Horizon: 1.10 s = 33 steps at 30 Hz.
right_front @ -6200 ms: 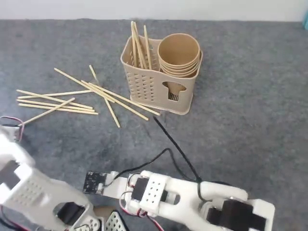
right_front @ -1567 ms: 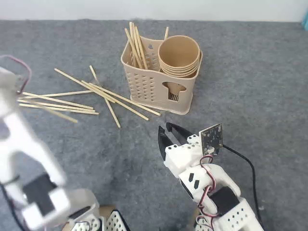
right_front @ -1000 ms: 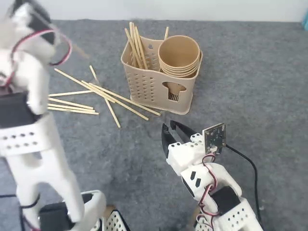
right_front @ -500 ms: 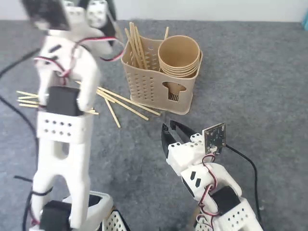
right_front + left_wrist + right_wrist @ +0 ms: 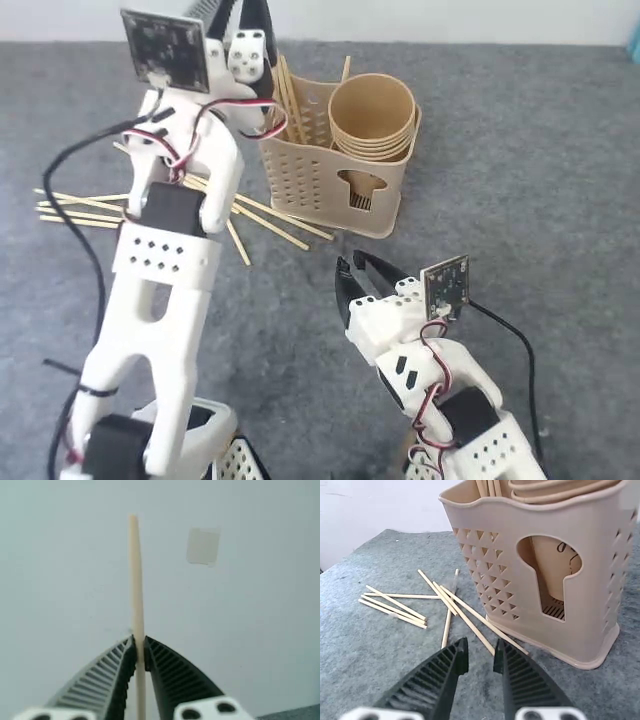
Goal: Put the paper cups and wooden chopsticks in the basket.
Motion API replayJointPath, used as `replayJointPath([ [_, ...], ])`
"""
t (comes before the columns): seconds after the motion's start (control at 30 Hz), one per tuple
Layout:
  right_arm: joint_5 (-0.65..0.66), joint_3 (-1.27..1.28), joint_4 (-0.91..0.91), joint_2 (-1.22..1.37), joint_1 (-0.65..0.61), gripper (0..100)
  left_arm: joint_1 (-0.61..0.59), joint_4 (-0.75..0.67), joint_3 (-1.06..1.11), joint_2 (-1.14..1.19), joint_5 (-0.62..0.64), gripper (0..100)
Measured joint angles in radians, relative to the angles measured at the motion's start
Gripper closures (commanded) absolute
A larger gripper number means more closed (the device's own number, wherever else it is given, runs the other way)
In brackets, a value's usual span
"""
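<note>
Grey felt point(image 5: 530, 200) is lying under me, pale wall point(image 5: 250, 610) behind. My left gripper point(image 5: 138, 647) is swinging up beside the basket point(image 5: 325, 175), clamping one chopstick point(image 5: 134, 580); my right gripper point(image 5: 480, 655) is idling near it, fingers slightly apart, seemingly empty.

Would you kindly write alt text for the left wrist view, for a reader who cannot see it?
The left gripper is shut on a single wooden chopstick, which runs between its two dark ridged fingers and sticks out well past their tips. Behind it is a plain pale wall with one small square patch.
</note>
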Motion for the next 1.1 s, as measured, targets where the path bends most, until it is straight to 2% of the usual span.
replayJointPath([
  [0.2, 0.000, 0.000, 0.000, 0.000, 0.000, 90.5, 0.008, -0.023, 0.000, 0.101, -0.005, 98],
  [0.43, 0.000, 0.000, 0.000, 0.000, 0.000, 90.4, 0.009, -0.041, 0.000, 0.117, 0.020, 80],
  [0.53, 0.000, 0.000, 0.000, 0.000, 0.000, 90.4, 0.009, -0.015, 0.000, 0.117, 0.066, 80],
  [0.77, 0.000, 0.000, 0.000, 0.000, 0.000, 90.3, -0.008, 0.035, 0.034, 0.032, 0.084, 80],
  [0.93, 0.000, 0.000, 0.000, 0.000, 0.000, 90.2, -0.094, 0.040, 0.199, -0.166, 0.084, 80],
  [1.1, 0.000, 0.000, 0.000, 0.000, 0.000, 90.2, -0.285, 0.040, 0.480, -0.433, 0.086, 80],
])
